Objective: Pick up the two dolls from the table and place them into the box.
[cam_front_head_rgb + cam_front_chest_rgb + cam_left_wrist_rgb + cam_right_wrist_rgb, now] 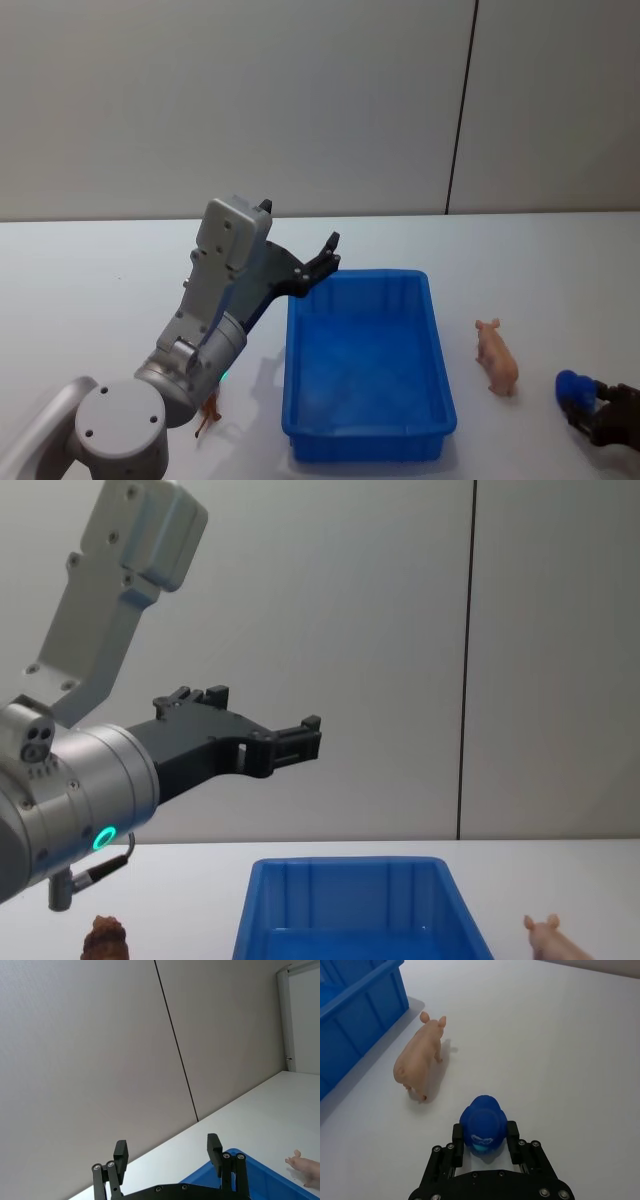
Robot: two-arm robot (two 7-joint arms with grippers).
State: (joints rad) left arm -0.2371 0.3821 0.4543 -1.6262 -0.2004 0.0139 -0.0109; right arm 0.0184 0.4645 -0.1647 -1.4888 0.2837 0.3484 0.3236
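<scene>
Carefully: watch pink doll (pixel 496 357) on tabletop (pixel 550 270), just right of box (pixel 365 447); brown doll (pixel 208 412) left of box. Could knock pink doll over with right claw (pixel 484 1132), low nearby, pinching blue round toy (pixel 482 1117). Left claw (pixel 167 1145) high by box's far corner, spread wide, holding nothing.

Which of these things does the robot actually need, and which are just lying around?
Needed: pink pig doll, reddish-brown doll, blue box, open left pincer raised near its far corner.
Also needed: blue round toy, clamped in the right pincer.
</scene>
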